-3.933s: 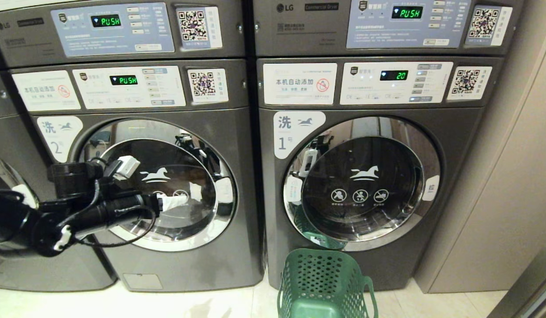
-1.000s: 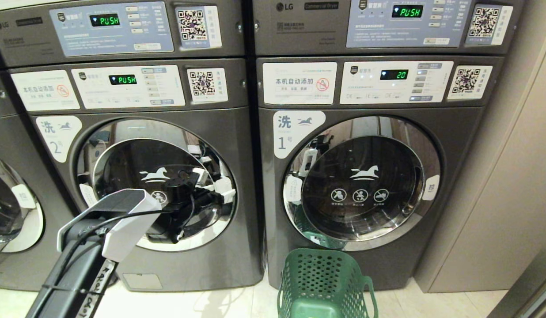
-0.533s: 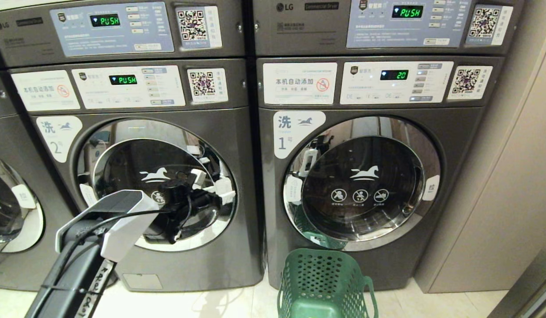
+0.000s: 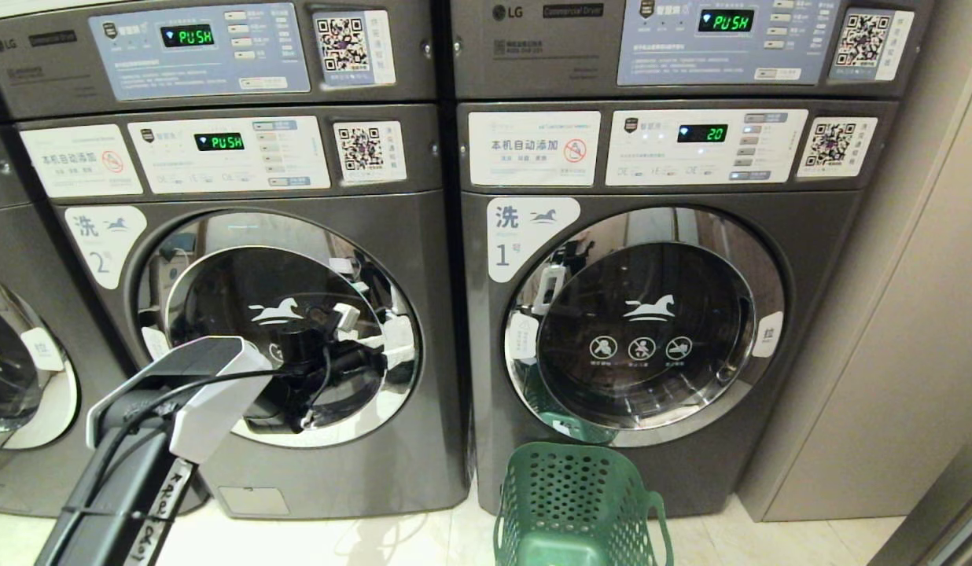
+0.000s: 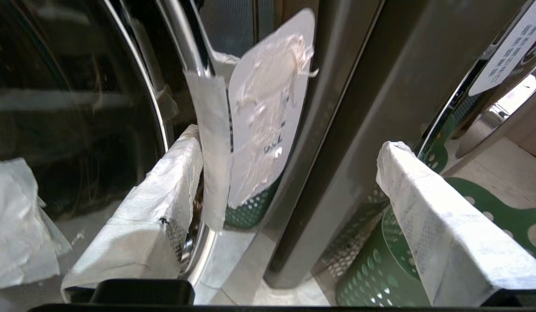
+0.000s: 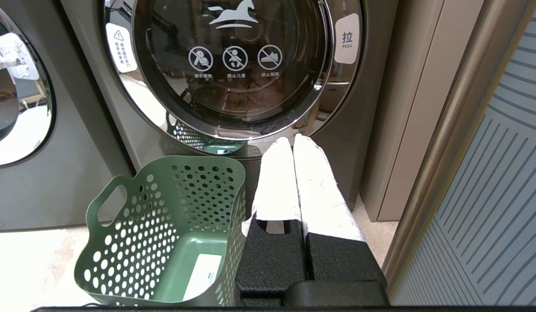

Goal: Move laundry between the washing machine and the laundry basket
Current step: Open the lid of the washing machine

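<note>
Since the earliest frame our left arm (image 4: 179, 393) has swung from the far left of washer no. 2 (image 4: 242, 354) to the front of its round door (image 4: 277, 326); over the last second it has only shifted slightly, wrist turning a little. Camera unmoved: machines and basket sit where they did.

We note the left gripper (image 4: 372, 342) at the right rim of that door, by the white pull tab (image 5: 268, 121). Fingers spread wide, nothing between them. In the left wrist view one taped finger (image 5: 164, 190) lies against the chrome door ring (image 5: 194, 65), beside a strip of tape hanging there; the other finger (image 5: 441, 234) stands well apart, out in front of the neighbouring machine. We cannot tell whether the near finger has hooked the door edge. Door of no. 2 shut.

Our right gripper (image 6: 294, 151) is not in the head view. Its own camera shows both taped fingers pressed together, empty, pointing at the lower part of washer no. 1 (image 4: 651, 330), whose door is also shut.

The green laundry basket (image 4: 576, 503) stands on the floor (image 4: 360, 542) just before washer no. 1, at its lower left, upright. Its inside shows only a white label (image 6: 203, 275) on the bottom. No laundry can be made out behind the glass of no. 1.
</note>
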